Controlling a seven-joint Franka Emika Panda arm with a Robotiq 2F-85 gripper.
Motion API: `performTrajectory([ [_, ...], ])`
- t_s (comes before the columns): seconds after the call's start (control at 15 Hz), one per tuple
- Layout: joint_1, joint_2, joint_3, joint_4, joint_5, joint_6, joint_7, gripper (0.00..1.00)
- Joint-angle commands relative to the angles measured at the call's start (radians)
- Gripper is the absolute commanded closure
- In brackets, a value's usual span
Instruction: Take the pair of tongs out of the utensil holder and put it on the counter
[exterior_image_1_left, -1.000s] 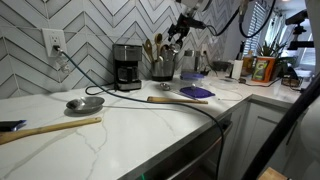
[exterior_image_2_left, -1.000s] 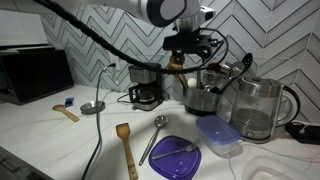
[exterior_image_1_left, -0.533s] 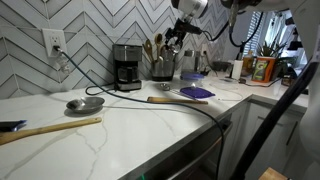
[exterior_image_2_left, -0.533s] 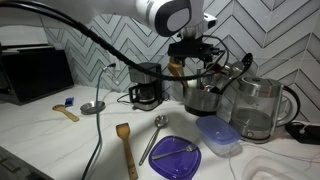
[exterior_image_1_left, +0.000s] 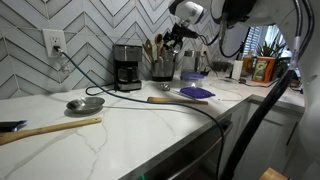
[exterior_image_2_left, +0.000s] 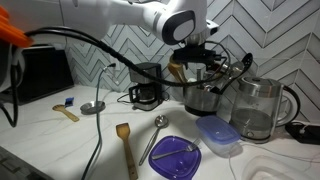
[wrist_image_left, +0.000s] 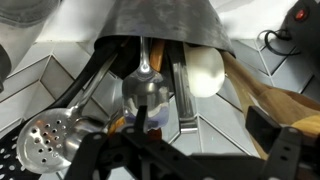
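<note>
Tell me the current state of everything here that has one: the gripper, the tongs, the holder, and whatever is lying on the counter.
gripper: open, just above the utensil holder, holding nothing.
pair of tongs: standing in the holder, not gripped.
utensil holder: upright, full of utensils.
ladle: lying on the counter.
wooden-handled spatula: lying flat on the counter.
coffee maker: upright by the wall.

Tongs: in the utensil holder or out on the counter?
In the utensil holder: the wrist view shows the tongs standing among the utensils, below the gripper; no tongs lie on the counter.
</note>
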Motion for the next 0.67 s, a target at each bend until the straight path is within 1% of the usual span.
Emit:
performTrajectory([
  [0.0, -0.020, 0.086, 0.015, 0.108, 0.028, 0.020, -0.001, 0.07],
  [0.07, -0.021, 0.099, 0.016, 0.124, 0.031, 0.026, 0.001, 0.11],
  [0.13, -0.021, 0.112, 0.018, 0.140, 0.035, 0.034, 0.002, 0.18],
  [0.2, -0.020, 0.124, 0.020, 0.154, 0.038, 0.039, 0.005, 0.16],
  [0.6, -0.014, 0.182, 0.027, 0.230, 0.040, 0.045, 0.050, 0.25],
])
